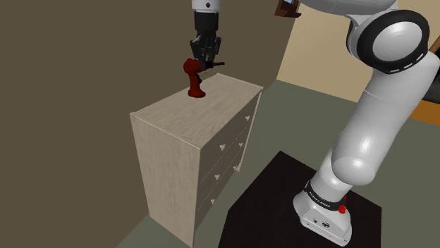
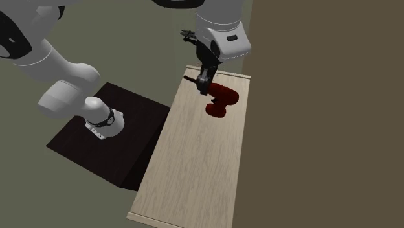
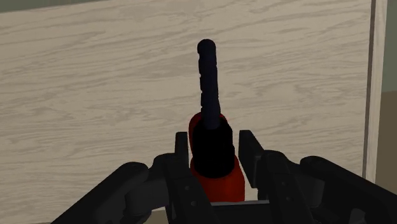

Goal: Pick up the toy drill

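Wrist view: the gripper (image 3: 214, 143) has its two black fingers open on either side of the toy drill (image 3: 219, 181), not yet clasping its black chuck. In the shoulder view the drill stands on the pale dresser (image 1: 176, 116), handle down (no gap beneath it). Reach looks done; I reckon the grasp and the lift are left.
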Motion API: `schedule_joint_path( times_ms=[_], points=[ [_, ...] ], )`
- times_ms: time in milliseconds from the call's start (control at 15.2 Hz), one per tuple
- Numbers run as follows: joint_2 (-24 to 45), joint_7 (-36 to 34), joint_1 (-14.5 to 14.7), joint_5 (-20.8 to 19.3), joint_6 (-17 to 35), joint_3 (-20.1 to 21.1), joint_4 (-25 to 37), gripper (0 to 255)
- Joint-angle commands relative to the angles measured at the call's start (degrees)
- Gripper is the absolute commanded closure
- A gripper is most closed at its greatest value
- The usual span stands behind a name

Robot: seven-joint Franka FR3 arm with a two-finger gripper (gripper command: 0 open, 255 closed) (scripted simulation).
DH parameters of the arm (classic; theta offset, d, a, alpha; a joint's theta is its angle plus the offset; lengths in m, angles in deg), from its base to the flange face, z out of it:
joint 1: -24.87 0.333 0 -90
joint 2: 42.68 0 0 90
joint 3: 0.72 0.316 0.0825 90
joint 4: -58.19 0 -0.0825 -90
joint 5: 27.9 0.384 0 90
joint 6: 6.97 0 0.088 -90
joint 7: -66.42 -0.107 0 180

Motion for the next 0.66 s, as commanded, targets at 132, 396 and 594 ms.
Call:
schedule_joint_path(
  times_ms=[132,396,594],
  points=[
    [1.3,-0.1,0.2,-0.3,-3.7,0.1,4.9,255],
    [3.1,-0.2,0.5,-0.8,-7.6,0.3,10.6,255],
    [3.7,-0.3,0.6,-0.9,-8.7,0.3,12.4,255]
  ],
)
